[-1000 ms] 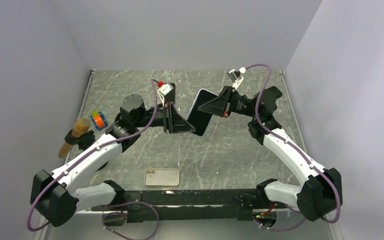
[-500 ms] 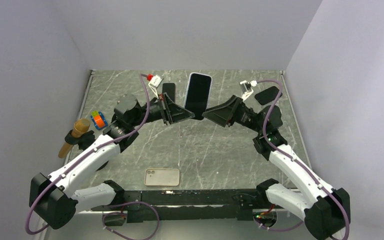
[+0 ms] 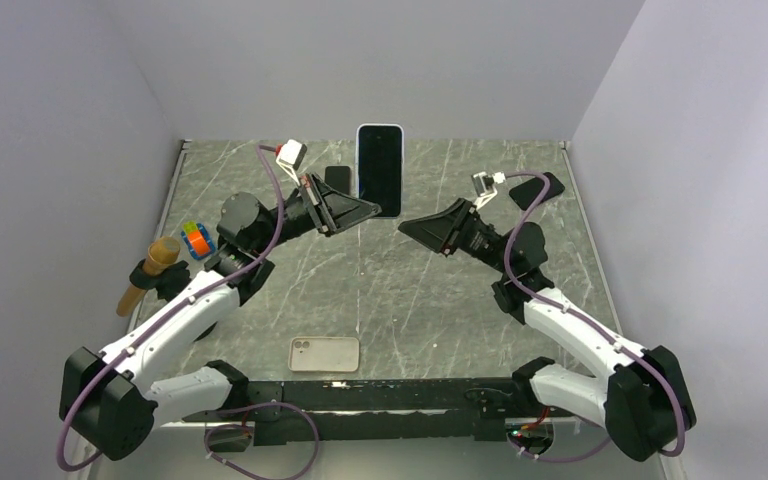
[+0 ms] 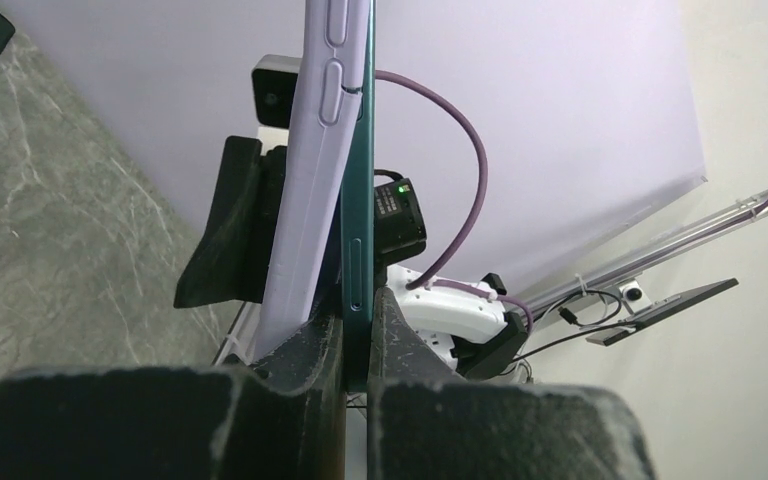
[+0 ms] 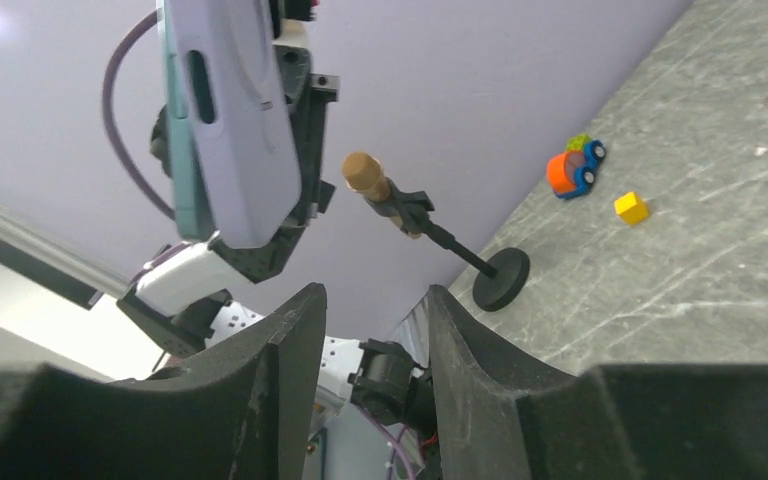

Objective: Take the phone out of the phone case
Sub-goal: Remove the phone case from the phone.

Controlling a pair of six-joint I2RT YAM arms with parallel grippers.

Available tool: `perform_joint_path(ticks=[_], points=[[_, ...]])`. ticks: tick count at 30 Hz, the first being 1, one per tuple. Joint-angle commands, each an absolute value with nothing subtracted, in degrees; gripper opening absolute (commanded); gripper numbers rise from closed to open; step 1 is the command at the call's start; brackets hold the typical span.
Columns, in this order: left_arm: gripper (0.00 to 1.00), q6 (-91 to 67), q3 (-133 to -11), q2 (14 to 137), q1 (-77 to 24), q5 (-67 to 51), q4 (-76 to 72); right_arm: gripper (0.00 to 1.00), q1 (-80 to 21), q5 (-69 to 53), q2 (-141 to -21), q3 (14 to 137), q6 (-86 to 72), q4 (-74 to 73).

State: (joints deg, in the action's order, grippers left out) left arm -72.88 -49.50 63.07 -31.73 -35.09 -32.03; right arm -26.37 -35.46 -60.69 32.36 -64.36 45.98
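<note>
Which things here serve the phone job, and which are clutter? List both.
Job: phone, lavender case, left claw, right claw.
Clutter: beige case, toy car, yellow block, microphone, black slabs.

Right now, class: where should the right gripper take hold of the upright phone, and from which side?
Probably its lower right corner, from the right: the phone stands upright, the left gripper pinches its bottom end, and the right gripper hangs open to its right.
</note>
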Motion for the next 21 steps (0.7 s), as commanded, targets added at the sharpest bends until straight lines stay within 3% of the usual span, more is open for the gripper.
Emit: perform_joint_path(ticks=[1, 10, 21], points=[[0.0, -73.8, -50.2, 62.2, -31.7, -34.5, -38.9, 0.46, -28.0, -35.7, -60.2, 33.3, -64.4, 57.0], [0.0, -74.3, -50.1, 63.6, -31.7, -35.8, -40.1, 0.41, -28.6, -36.8, -65.1, 33.8, -68.9, 66.7], [0.0, -74.3, -49.8, 64.3, -31.7, -36.5, -40.5, 0.4, -29.2, -35.8, -65.5, 34.7, -68.3, 66.7]])
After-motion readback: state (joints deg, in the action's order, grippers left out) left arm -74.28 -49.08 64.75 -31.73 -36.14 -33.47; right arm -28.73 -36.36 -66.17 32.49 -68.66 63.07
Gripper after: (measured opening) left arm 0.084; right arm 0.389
